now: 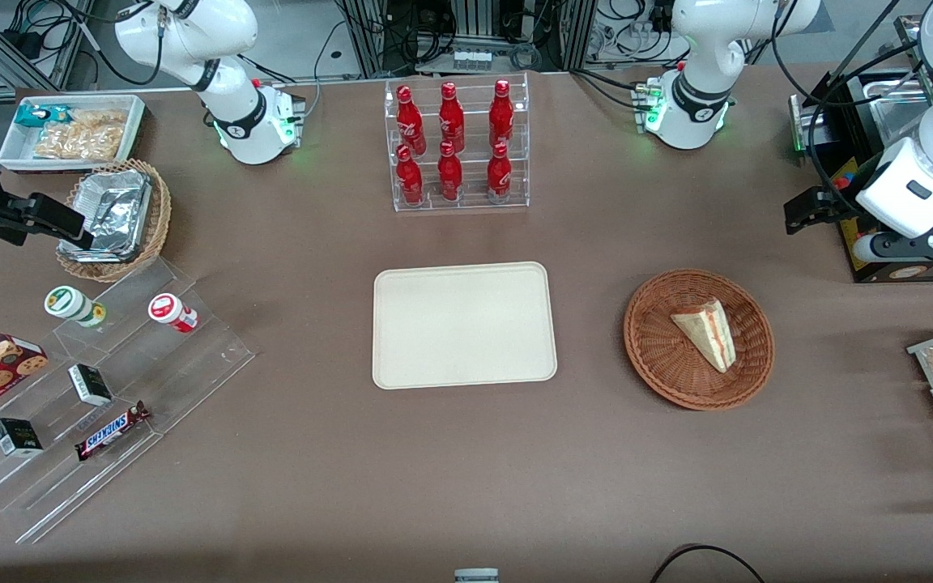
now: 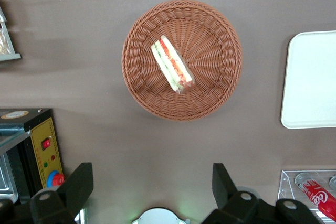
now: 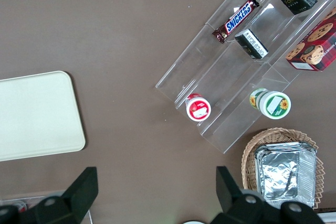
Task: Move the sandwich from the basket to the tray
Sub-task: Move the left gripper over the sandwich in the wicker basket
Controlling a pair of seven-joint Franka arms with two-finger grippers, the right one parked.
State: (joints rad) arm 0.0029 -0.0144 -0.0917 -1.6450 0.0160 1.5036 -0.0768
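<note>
Your sandwich lies in the reddish-brown basket, cut edge with red and green filling visible from the left wrist view. The basket rests on the brown surface, toward the working arm's end. The cream tray sits beside it, apart, nothing on it. Your gripper hangs above the surface, farther from the front camera than the basket, fingers spread wide, holding nothing.
</note>
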